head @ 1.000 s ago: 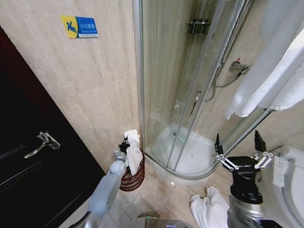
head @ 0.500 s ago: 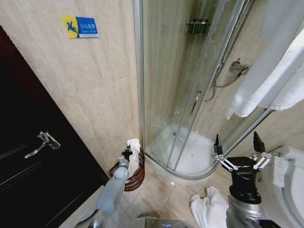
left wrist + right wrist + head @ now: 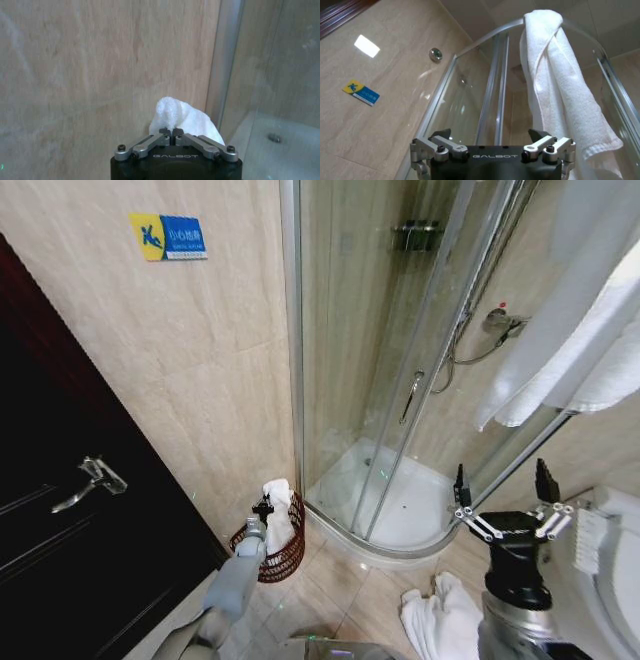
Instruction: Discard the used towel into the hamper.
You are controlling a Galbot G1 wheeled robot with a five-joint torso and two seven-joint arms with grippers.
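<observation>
Beside the tiled wall, at the foot of the glass shower enclosure (image 3: 400, 360), the hamper (image 3: 281, 560) is seen standing on the floor, a dark reddish-brown woven basket set in the corner between the wall and the enclosure's metal frame. Over its open top the left claw (image 3: 264, 508) is held, reached forward and down on its grey arm, with the used towel (image 3: 277, 515) clenched between its fingers; the white cloth is bunched above the claw and its lower part hangs down into the hamper's mouth. From the left wrist view the left claw (image 3: 171, 132) is shown with its fingertips pressed together on the towel (image 3: 181, 117), which stands up as a crumpled white peak against the beige wall (image 3: 90, 75). The right claw (image 3: 503, 480) is held well apart from the hamper, raised in front of the shower tray (image 3: 400, 510) with its 2 fingers spread wide and nothing between them; the same spread is seen in the right wrist view (image 3: 492, 139). A second white towel (image 3: 440, 615) lies crumpled on the floor tiles near the right arm, and another white towel (image 3: 560, 82) is draped over the top rail of the enclosure. A dark door (image 3: 70, 520) with a metal lever handle (image 3: 92, 480) is seen on the robot's left, and a blue and yellow sign (image 3: 167, 236) is fixed high on the wall.
</observation>
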